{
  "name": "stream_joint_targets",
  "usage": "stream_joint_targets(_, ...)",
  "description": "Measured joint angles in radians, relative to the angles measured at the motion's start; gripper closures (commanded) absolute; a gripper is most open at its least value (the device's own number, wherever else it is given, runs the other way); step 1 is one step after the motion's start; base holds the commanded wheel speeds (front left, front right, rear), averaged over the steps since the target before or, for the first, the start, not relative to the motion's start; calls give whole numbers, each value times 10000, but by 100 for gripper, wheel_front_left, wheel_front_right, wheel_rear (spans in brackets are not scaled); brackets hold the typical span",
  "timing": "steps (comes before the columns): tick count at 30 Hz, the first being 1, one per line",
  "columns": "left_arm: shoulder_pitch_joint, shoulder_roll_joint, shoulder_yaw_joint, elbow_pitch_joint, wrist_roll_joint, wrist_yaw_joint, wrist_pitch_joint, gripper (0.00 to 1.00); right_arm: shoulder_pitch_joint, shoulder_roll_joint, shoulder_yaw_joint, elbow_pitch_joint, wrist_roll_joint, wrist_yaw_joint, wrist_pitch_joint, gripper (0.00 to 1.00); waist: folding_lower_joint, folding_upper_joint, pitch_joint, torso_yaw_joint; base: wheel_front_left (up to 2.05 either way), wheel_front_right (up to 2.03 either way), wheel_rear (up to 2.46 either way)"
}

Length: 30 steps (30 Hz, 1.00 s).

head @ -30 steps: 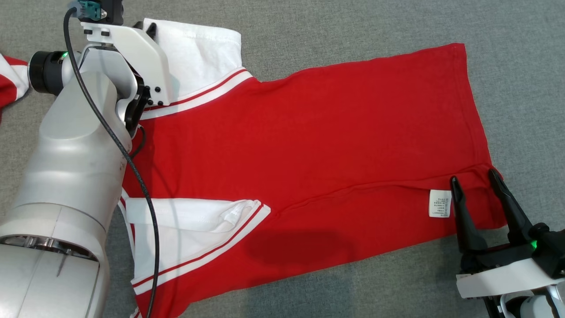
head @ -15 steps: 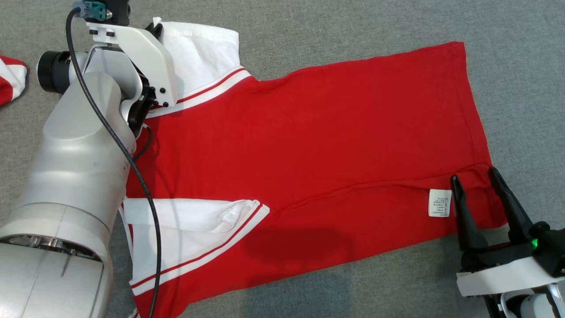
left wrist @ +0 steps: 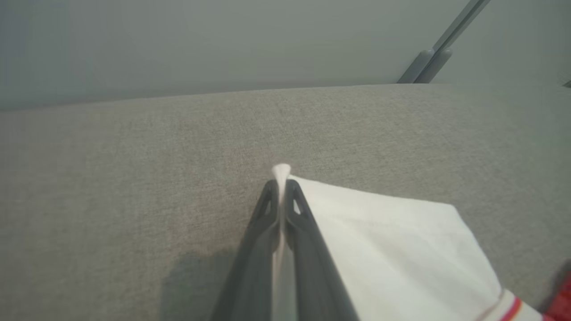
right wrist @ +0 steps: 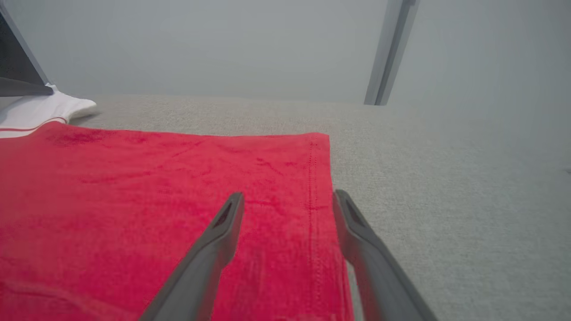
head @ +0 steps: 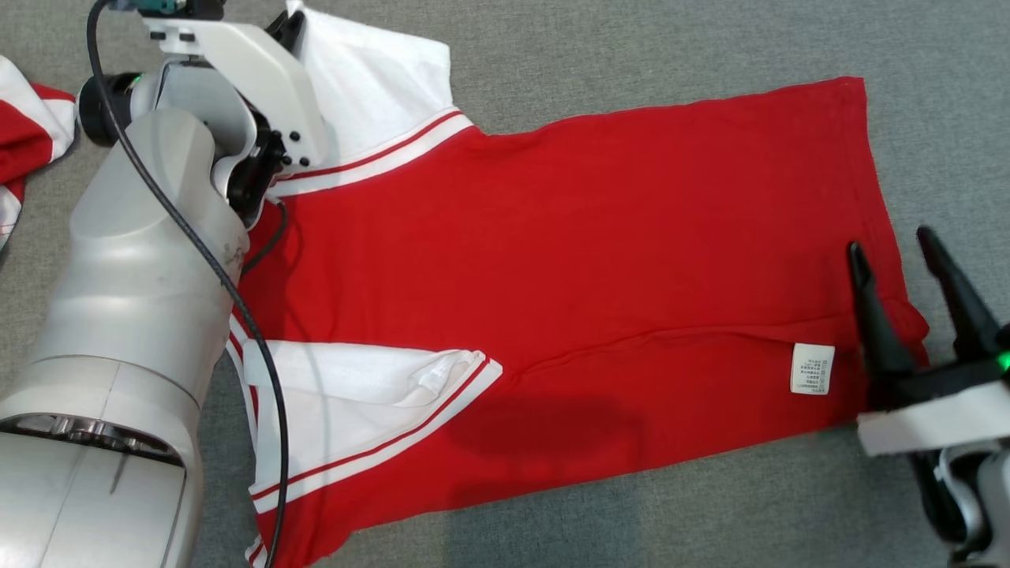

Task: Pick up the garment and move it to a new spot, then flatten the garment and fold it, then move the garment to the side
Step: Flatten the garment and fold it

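— Across the grey surface (head: 631, 63), what lies spread?

— Red garment (head: 615, 260), laid flat through the middle of the head view. Neck end toward 9 o'clock, hem (head: 876, 181) toward 3 o'clock. Two white sleeves with red-and-white striping: far sleeve (head: 379, 87) at 11 o'clock, near sleeve (head: 347, 394) at 7 o'clock, lying partly on the red body. A crease (head: 671, 335) runs from the near sleeve toward the hem's near corner. A white label (head: 812, 368) sits just below the crease, at 4 o'clock.

— How do the left gripper's fingers stand?

— Left gripper (left wrist: 280, 187): fingers pressed together, pinching the garment by the edge of the far sleeve. The left wrist view shows a small tuft of white cloth standing past the tips. The rest of the sleeve spreads away toward 4 o'clock of that view.

— And the right?

— Right gripper (head: 892, 244): fingers spread wide, holding nothing, at 3 o'clock of the head view by the hem's near corner. In the right wrist view one finger lies over red cloth and the other along the hem's stitched edge, over grey. Whether either finger touches the cloth cannot be told.

— What else is marked?

— Left arm (head: 134, 315): pale, reaching from 8 o'clock toward 11 o'clock, with a black cable (head: 197, 237) looped along it. It covers the garment's neck end. A second cloth (head: 31, 142), red and white, lies at the 9 o'clock edge, apart from the garment.
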Motion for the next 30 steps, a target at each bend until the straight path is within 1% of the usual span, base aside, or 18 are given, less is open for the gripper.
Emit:
stream_joint_targets(5, 3, 69, -391, -936, -700, -2, 449, 100, -1049, -744, 63, 157, 654, 0, 696, 0, 0, 0, 97, 143, 0, 0, 0)
stream_joint_targets(10, 100, 453, -853, -1814, -1356, -2, 863, 100, -1661, -1246, 31, 169, 1444, 0, 1524, 0, 0, 0, 83, 223, 0, 0, 0)
stream_joint_targets(16, 292, 859, -1260, -2410, -1862, -2, 1035, 100, -2556, -1712, 61, 602, 2571, 0, 3229, 0, 0, 0, 88, 214, 0, 0, 0)
stream_joint_targets(18, 311, 955, -1333, -2562, -1942, -2, 1047, 100, -2994, -1923, 211, 744, 3030, 0, 3722, 0, 0, 0, 125, 218, 0, 0, 0)
stream_joint_targets(20, 311, 993, -1425, -2694, -2069, -2, 1078, 100, -3487, -2038, 359, 865, 3616, -2, 4224, 0, -1, 0, 174, 235, 0, 0, 0)
stream_joint_targets(21, 311, 991, -1536, -2817, -2201, -2, 1137, 100, -3922, -2167, 439, 1110, 4138, 0, 4679, 0, 0, 0, 214, 272, 0, 0, 0)
stream_joint_targets(22, 311, 1005, -1567, -2853, -2243, -2, 1137, 100, -4096, -2261, 514, 1243, 4276, 0, 4901, 0, 0, 0, 233, 292, 0, 0, 0)
stream_joint_targets(25, 310, 1035, -1639, -2936, -2332, -2, 1137, 100, -4454, -2460, 629, 1714, 4552, -2, 5317, 0, 0, 0, 296, 366, 0, 0, 0)
stream_joint_targets(30, 310, 1127, -1791, -3104, -2445, -2, 1135, 100, -4940, -2556, 836, 2311, 4893, -2, 5450, 0, 0, 0, 426, 471, 0, 0, 0)
